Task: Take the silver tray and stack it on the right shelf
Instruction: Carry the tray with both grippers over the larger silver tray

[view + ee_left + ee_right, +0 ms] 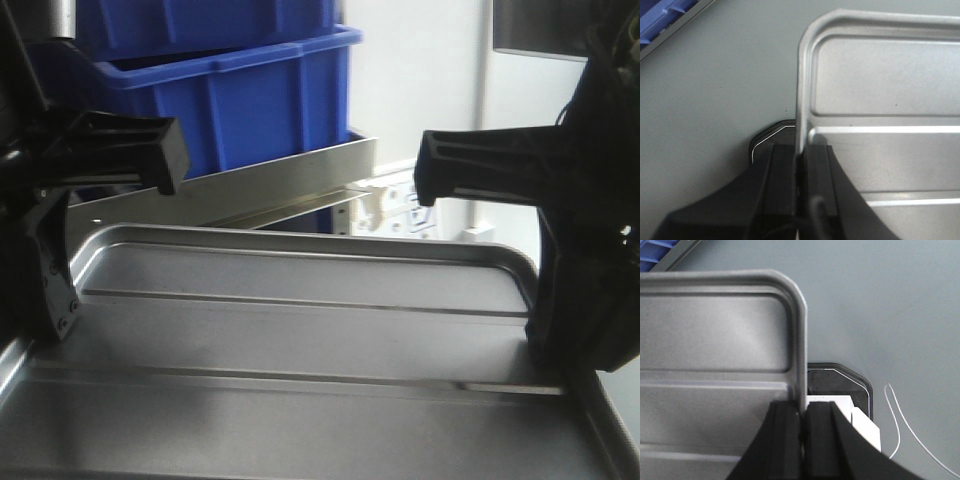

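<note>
The silver tray (300, 330) fills the lower front view, held level, with two long raised ribs across its floor. My left gripper (55, 300) is shut on its left rim. My right gripper (548, 335) is shut on its right rim. In the left wrist view the black fingers (785, 170) of the left gripper (800, 152) pinch the rim of the tray (880, 85). In the right wrist view the right gripper (803, 410) clamps the rim of the tray (715, 330) the same way. No roller lanes of the right shelf are in view.
A slanted flat steel bar (290, 180) runs behind the tray with blue plastic bins (240, 90) on it. Grey floor lies below the tray (715, 90). A black base corner (840, 380) and a loose white cable (900, 425) sit under the right side.
</note>
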Action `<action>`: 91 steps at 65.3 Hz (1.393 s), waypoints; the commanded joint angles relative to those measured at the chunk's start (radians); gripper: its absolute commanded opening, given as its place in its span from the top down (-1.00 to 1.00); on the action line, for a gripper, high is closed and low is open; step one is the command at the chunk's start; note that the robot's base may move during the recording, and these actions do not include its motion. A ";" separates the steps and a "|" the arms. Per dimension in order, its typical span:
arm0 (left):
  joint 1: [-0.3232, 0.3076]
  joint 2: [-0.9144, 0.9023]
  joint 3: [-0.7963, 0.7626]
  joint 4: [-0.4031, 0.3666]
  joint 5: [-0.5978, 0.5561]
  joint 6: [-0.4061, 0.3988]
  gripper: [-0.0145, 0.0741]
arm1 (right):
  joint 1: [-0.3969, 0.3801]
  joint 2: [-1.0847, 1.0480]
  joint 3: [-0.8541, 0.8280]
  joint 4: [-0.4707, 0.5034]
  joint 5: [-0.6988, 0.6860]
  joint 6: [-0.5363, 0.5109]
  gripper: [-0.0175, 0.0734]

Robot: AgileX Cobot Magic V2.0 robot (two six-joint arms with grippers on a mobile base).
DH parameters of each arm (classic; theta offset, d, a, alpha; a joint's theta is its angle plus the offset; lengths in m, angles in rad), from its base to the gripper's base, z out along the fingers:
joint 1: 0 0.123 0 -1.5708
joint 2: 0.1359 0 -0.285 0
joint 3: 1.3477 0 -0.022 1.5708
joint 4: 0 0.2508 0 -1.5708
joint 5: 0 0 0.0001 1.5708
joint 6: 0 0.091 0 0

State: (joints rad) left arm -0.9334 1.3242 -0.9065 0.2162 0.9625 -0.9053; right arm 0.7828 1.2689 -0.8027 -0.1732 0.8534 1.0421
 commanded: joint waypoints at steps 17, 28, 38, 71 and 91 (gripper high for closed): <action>-0.001 -0.030 -0.020 0.043 0.050 0.007 0.90 | -0.001 -0.020 -0.028 -0.044 0.026 -0.006 0.48; -0.001 -0.030 -0.020 0.043 0.050 0.007 0.90 | -0.001 -0.020 -0.028 -0.044 0.026 -0.006 0.48; -0.001 -0.030 -0.020 0.043 0.050 0.007 0.90 | -0.001 -0.020 -0.028 -0.044 0.026 -0.006 0.48; -0.001 -0.030 -0.020 0.043 0.050 0.007 0.90 | -0.001 -0.020 -0.028 -0.044 0.026 -0.006 0.48; -0.001 -0.030 -0.020 0.043 0.050 0.007 0.90 | -0.001 -0.020 -0.028 -0.044 0.026 -0.006 0.48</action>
State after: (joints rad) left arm -0.9334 1.3242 -0.9065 0.2162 0.9661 -0.9053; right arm 0.7828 1.2689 -0.8027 -0.1732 0.8534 1.0421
